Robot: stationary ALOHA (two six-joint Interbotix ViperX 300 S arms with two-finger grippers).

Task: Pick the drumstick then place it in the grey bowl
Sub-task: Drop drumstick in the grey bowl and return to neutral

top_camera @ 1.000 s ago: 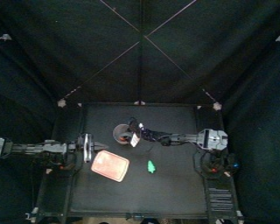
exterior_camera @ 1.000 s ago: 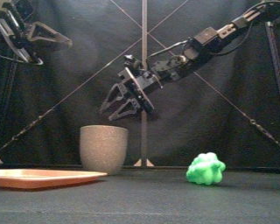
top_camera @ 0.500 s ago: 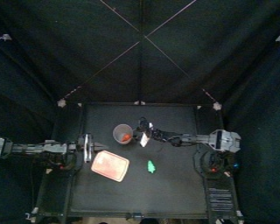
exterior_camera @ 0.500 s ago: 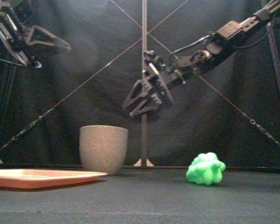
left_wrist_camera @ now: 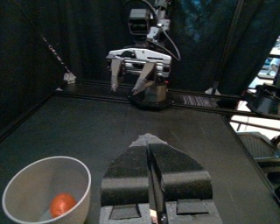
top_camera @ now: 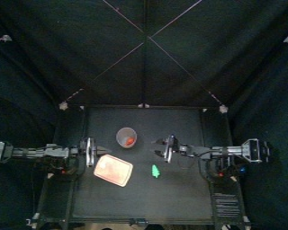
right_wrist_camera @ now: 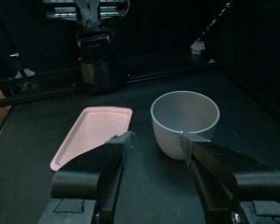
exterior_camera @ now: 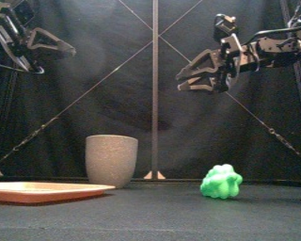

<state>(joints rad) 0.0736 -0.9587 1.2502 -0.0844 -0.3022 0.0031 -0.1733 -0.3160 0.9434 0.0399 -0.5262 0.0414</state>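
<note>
The tall grey speckled cup (top_camera: 129,137) stands at the table's middle back, also in the front view (exterior_camera: 112,160). An orange-red drumstick (top_camera: 130,141) lies inside it, and the left wrist view shows the drumstick (left_wrist_camera: 63,204) at the cup's bottom. My right gripper (top_camera: 168,148) is open and holds nothing. It hangs high in the air to the right of the cup (right_wrist_camera: 185,118), jaws pointing toward it. In the front view the right gripper (exterior_camera: 188,79) is well above the cup's rim. My left gripper (left_wrist_camera: 152,147) rests shut at the table's left side.
A flat pink tray (top_camera: 114,169) lies in front of the cup, left of centre. A green toy (top_camera: 154,170) sits on the table just right of the tray, below the right gripper; it also shows in the front view (exterior_camera: 220,182).
The right gripper has drawn back from above the cup toward the right and risen higher. The drumstick now shows inside the cup. The left arm has not moved.
</note>
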